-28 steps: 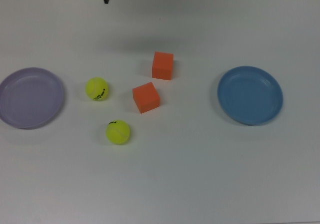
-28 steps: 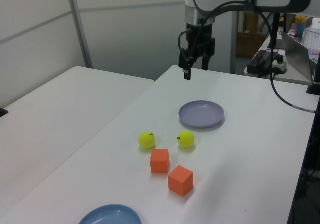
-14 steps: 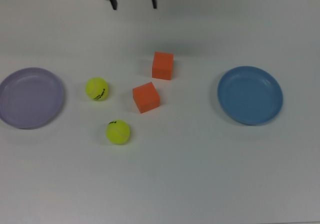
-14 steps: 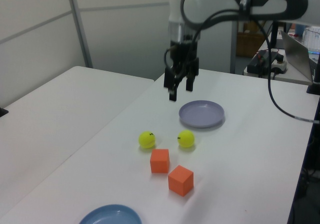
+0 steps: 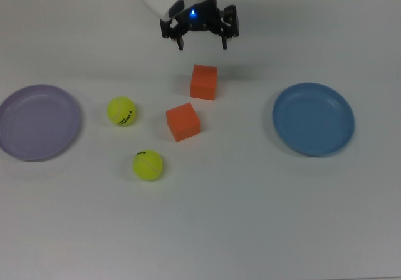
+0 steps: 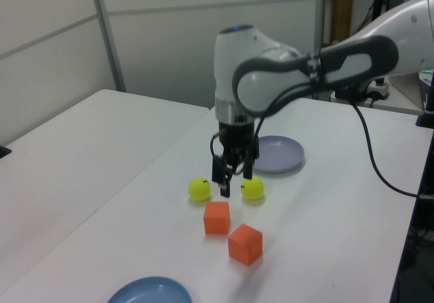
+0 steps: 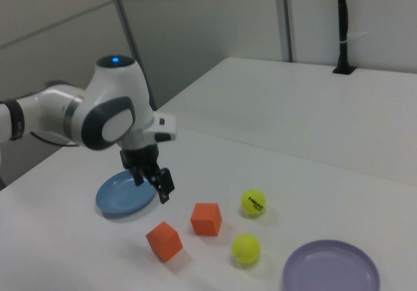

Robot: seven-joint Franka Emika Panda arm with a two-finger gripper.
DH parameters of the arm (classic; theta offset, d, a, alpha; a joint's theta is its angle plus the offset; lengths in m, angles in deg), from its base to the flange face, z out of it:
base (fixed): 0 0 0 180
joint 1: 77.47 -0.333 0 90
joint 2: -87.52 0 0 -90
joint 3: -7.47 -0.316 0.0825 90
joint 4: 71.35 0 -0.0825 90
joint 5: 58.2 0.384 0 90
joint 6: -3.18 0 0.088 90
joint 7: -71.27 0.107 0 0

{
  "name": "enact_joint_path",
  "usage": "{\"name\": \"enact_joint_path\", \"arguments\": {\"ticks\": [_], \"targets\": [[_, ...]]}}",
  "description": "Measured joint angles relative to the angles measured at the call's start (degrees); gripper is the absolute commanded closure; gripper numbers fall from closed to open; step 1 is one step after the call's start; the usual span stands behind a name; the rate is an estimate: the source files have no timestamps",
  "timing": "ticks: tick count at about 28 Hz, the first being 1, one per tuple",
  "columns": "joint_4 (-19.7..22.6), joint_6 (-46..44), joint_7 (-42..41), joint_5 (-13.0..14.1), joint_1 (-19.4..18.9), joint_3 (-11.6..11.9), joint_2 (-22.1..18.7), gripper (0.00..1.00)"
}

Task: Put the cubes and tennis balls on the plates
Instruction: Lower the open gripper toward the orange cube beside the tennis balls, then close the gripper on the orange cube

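Two orange cubes lie mid-table, one [image 5: 204, 82] just below my gripper in the top view and one [image 5: 183, 121] a little nearer the balls. Two yellow-green tennis balls [image 5: 121, 111] [image 5: 148, 165] sit to the top view's left of them. The lavender plate [image 5: 39, 122] is at the top view's far left and the blue plate [image 5: 313, 118] at its right, both bare. My gripper [image 5: 202, 43] hangs open and empty above the table, close behind the upper cube. The left view shows the gripper [image 6: 234, 181] above the balls [image 6: 199, 189] [image 6: 253, 188] and cubes [image 6: 217, 217] [image 6: 245, 243].
The white table [image 5: 250, 217] stretches wide around the objects. In the left view my arm [image 6: 305, 72] reaches over the lavender plate [image 6: 286, 155] and hides part of it. A second white table [image 6: 81, 147] adjoins on the left view's left. A black pole [image 7: 343, 24] stands at the back.
The gripper has come down and moved from the table's far edge toward the cubes, to the top view's right. Cubes, balls and plates have not moved.
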Motion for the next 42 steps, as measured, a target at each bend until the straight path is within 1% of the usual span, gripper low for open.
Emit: {"name": "enact_joint_path", "arguments": {"ticks": [1,4,8,17,26,36,38,42], "targets": [[1.52,1.52,0.00,-0.02,-0.21,0.00,0.06,0.00],[4.09,3.89,0.01,-0.12,-0.71,-0.01,0.46,0.00],[5.95,5.76,0.58,-0.51,-1.05,-0.01,1.72,0.00],[7.20,10.00,2.36,-2.77,-1.07,-0.01,5.58,0.00],[7.40,10.37,2.59,-3.00,-1.33,-0.01,7.78,0.00],[7.42,11.10,2.93,-3.00,-2.51,-0.01,9.08,0.00],[7.42,11.14,3.18,-3.22,-2.69,-0.01,9.46,0.00],[7.46,12.24,4.41,-4.60,-2.81,-0.01,10.56,0.00]]}}
